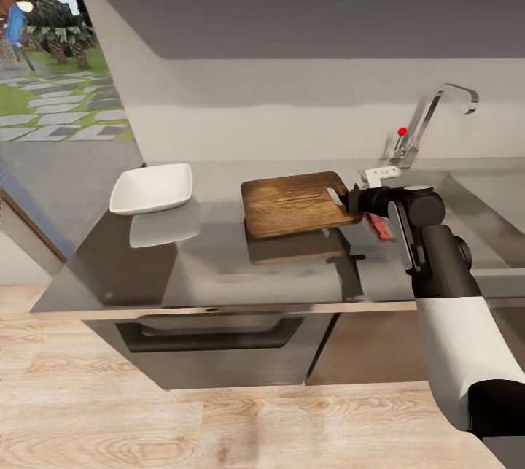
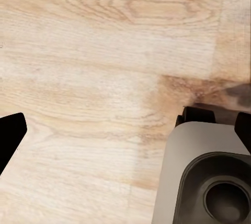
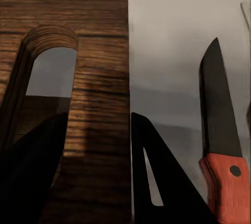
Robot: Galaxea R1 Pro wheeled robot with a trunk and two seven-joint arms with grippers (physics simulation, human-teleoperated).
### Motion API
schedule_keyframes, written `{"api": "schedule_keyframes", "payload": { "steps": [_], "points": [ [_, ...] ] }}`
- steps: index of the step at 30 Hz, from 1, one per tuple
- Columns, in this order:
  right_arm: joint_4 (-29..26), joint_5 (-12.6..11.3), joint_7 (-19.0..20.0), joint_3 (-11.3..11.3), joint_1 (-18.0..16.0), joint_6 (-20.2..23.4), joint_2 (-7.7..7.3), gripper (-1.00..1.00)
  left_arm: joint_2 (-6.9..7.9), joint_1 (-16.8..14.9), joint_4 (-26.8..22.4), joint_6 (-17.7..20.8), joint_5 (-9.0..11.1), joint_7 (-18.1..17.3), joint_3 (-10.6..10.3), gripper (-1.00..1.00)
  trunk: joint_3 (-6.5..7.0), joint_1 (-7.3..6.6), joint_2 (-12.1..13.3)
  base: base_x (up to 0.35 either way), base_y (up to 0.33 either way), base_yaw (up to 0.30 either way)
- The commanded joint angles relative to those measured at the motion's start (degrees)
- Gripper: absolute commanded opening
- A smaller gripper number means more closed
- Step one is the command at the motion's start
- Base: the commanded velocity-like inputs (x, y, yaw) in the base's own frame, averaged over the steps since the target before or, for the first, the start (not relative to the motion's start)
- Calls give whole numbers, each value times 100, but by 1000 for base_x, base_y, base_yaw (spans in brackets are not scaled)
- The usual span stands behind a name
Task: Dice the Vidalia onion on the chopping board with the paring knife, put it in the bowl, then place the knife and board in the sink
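Note:
The brown chopping board [image 1: 292, 203] sits slightly raised over the grey countertop [image 1: 219, 265], its reflection showing below it. My right gripper [image 1: 344, 199] is shut on the board's handle end. In the right wrist view the two dark fingers [image 3: 157, 182] clamp the wooden strip [image 3: 97, 104] beside the slot hole. The paring knife [image 3: 225, 130], with a red handle and dark blade, lies flat on the steel next to the board, on the sink side [image 1: 378, 227]. The white bowl [image 1: 153, 188] stands at the counter's left end. The sink [image 1: 485, 192] is at the right, and the onion is out of view. My left gripper [image 2: 125, 135] hangs open over the wooden floor.
A curved chrome tap [image 1: 430, 119] with a red knob [image 1: 401, 131] rises behind the sink. Dark cabinets with a bar handle [image 1: 211, 338] are under the counter. A window opens at the far left. A grey part of the robot's body [image 2: 209, 182] shows below the left gripper.

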Motion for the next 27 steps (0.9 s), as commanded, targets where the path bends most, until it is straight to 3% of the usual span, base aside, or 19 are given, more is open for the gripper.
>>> {"api": "schedule_keyframes", "payload": {
  "steps": [1,8,12,16,27],
  "points": [
    [-4,39,43,7,-5,24,-2,-100,0,-2,0,-16,14,5,-1,100,-4,0,-2,0,238,0],
    [74,54,23,-98,-5,29,1,-100,0,-2,-6,-16,14,8,-1,100,-4,0,-2,0,128,0],
    [112,55,5,-438,-5,32,21,-100,0,-2,-7,-16,14,5,-1,100,-4,0,-2,0,11,0],
    [117,55,0,-589,-5,32,25,-100,0,-2,-7,-16,14,7,-1,100,-4,0,-2,0,1,0],
    [118,55,-1,-616,-5,24,26,-100,0,-2,-7,-16,13,6,-1,100,-4,0,-2,0,0,0]
  ]
}}
